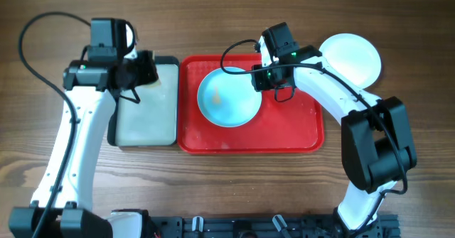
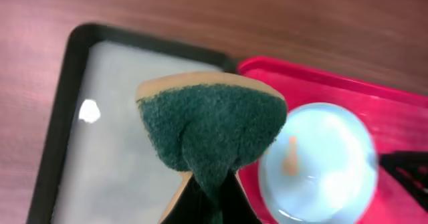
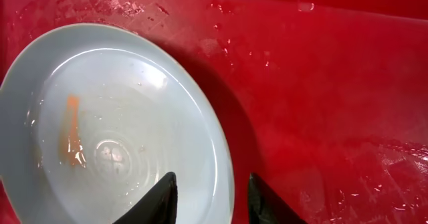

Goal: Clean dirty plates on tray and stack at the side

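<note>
A pale light-blue plate (image 1: 229, 99) lies in the red tray (image 1: 298, 131), with an orange smear and water in it. My right gripper (image 1: 261, 78) is open at its right rim; in the right wrist view its fingers (image 3: 212, 197) straddle the rim of the plate (image 3: 114, 130), one over the plate and one over the wet tray (image 3: 321, 83). The white plate (image 1: 350, 57) lies on the table to the right of the tray. My left gripper (image 1: 146, 71) is shut on a green-and-tan sponge (image 2: 210, 127). I see only one light-blue plate.
A black-rimmed tray with a pale inside (image 1: 146, 117) stands against the red tray's left side; the sponge hangs over its right edge (image 2: 100, 137). The light-blue plate (image 2: 321, 164) and the red tray (image 2: 321, 77) show at the right of the left wrist view.
</note>
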